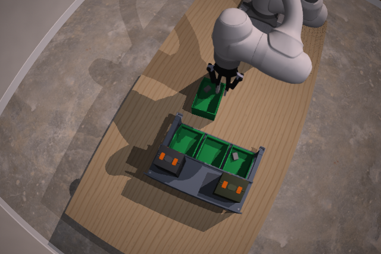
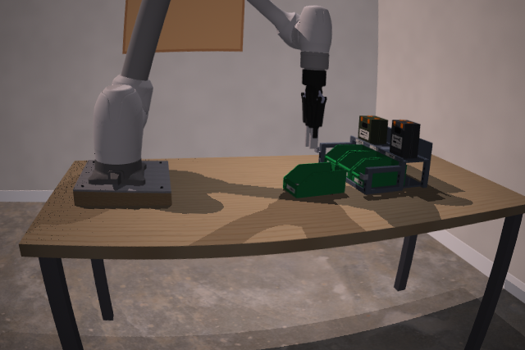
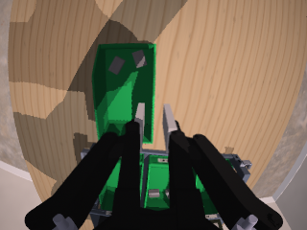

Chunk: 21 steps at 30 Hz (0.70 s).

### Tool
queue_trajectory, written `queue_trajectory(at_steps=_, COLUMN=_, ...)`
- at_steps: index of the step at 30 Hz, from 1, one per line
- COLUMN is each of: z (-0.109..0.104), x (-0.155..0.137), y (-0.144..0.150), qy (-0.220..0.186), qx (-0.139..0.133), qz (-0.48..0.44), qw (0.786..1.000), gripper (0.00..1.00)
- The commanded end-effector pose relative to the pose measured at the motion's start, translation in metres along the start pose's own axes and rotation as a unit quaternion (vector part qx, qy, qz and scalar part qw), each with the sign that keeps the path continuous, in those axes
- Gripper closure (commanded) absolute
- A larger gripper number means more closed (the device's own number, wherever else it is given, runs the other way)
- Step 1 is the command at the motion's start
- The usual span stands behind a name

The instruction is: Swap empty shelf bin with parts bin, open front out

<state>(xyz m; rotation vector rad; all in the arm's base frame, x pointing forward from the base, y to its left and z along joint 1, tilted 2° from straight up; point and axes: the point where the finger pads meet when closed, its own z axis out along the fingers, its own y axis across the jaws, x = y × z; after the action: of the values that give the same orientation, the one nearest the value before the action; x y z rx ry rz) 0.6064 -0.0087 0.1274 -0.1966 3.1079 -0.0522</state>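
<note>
The table bin (image 1: 205,101) (image 2: 320,180) (image 3: 120,103), green with grey parts near its low open front, stands upright before the shelf (image 1: 192,177). My gripper (image 1: 221,91) (image 2: 311,144) (image 3: 153,113) is above the table bin's right wall, fingers slightly apart, nothing between them. Three green bins stand side by side in the shelf. The left bin (image 1: 186,140) (image 3: 109,184) shows no parts. The middle bin (image 1: 213,151) (image 3: 158,179) shows grey parts in the wrist view. The right bin (image 1: 241,164) holds a grey part. The board hides the bins' rear ends.
On the upper board stand a black box (image 1: 169,165) (image 2: 405,138) at the left and an olive box (image 1: 231,187) (image 2: 372,129) at the right, both with orange latches. Side rails flank the shelf bins. The arm's base (image 2: 122,176) is on the table's far end from the shelf.
</note>
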Motion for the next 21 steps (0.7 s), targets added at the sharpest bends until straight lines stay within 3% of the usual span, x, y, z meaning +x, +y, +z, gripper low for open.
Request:
queue_trajectory(at_steps=1, z=0.001, x=0.0, y=0.0, qy=0.0, qx=0.0, qz=0.0, qw=1.0, gripper=0.76)
queue_trajectory(at_steps=21, z=0.034, x=0.0, y=0.0, qy=0.0, qx=0.0, qz=0.0, qw=1.0, gripper=0.76)
